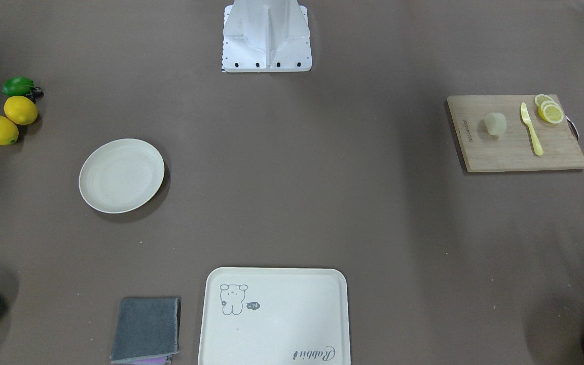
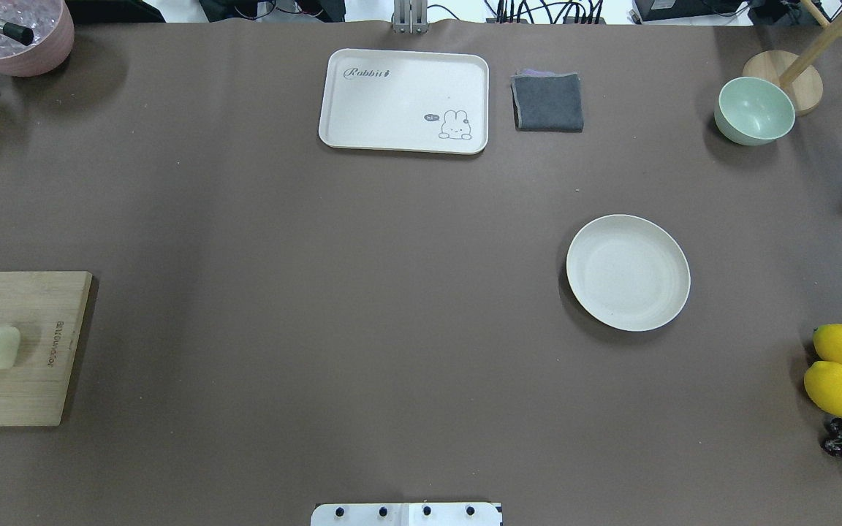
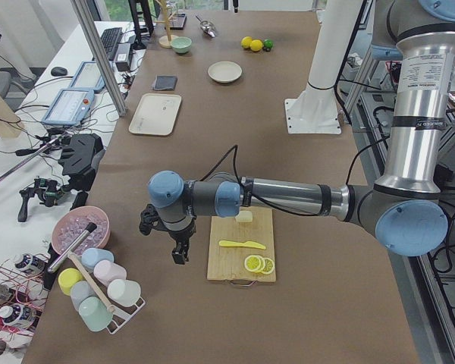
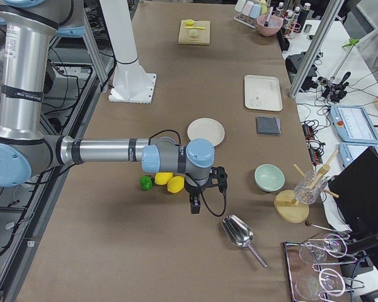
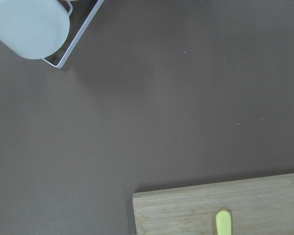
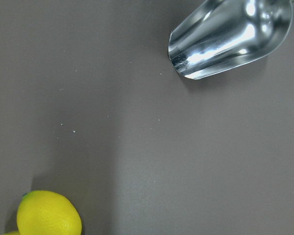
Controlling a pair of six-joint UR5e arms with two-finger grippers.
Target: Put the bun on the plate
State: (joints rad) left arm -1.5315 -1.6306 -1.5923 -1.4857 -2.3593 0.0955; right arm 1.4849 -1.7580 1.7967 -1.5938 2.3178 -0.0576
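we see the bun [image 1: 495, 124] lying on the wooden cutting board [image 1: 505, 154], on the board's half toward the table's middle, touching nothing but the wood; on the same board a yellow plastic knife [image 1: 531, 129] lies beside the bun but apart from it; past the knife, a few lemon slices [image 1: 550, 111] overlap at a corner of the board.

the plate [image 1: 121, 175] lies flat and well apart from the board, toward the table's other end, on the robot's right.

the left gripper [image 3: 180, 254] hangs fingers-down just off the board's edge farther from the robot, over brown table, between the board and a rack of pastel cups [image 3: 98, 292]; it shows only in the side view, so we cannot tell how its jaws stand, but they have hold of nothing; its wrist camera looks down on a corner of the board with the knife's tip on it.

the right gripper [image 4: 194, 206] hangs well apart from the board, beyond the plate, near two whole lemons [image 4: 170, 182] and a metal scoop [image 4: 238, 233]; how its jaws stand we cannot tell either, but they too are empty.

further from the board lie a rectangular rabbit-print tray [image 1: 282, 324], a folded grey cloth [image 1: 146, 329] and a pale green bowl [image 2: 754, 111].
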